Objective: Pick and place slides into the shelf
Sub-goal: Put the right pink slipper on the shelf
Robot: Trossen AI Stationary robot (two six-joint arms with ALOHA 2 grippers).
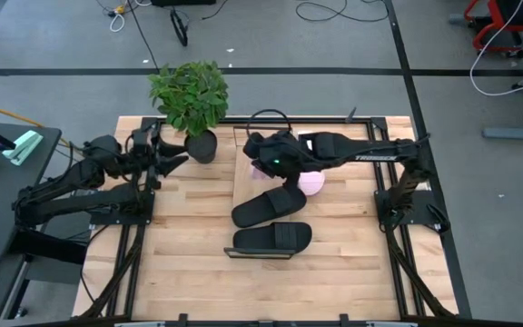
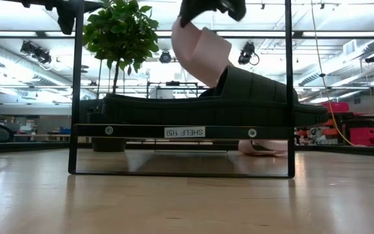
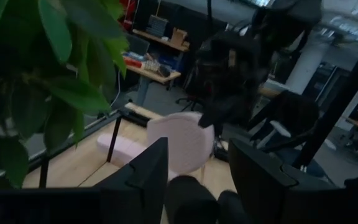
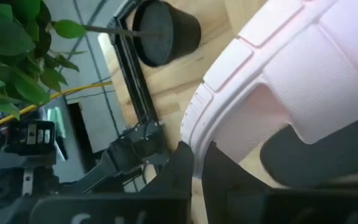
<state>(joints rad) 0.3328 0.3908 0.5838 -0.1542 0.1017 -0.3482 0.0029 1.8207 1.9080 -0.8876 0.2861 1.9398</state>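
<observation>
My right gripper hangs over the far middle of the table, shut on a pale pink slide, which also shows in the left wrist view. A second pink slide lies on the table to its right. One black slide lies lengthwise on the low shelf by the near middle. The other black slide lies flat on the same shelf just beyond it. My left gripper waits open beside the plant pot, touching nothing. My right gripper pinches the pink slide's sole rim between its two fingers, coming from above. The slide hangs tilted below the fingers, strap side toward the table's right. The black slide on the shelf hides its lower end in the low view.
A potted plant in a dark pot stands at the far left, close to my left gripper. A black cable loop stands out from my right arm's wrist. Bare tabletop lies left of the shelf and at the near right.
</observation>
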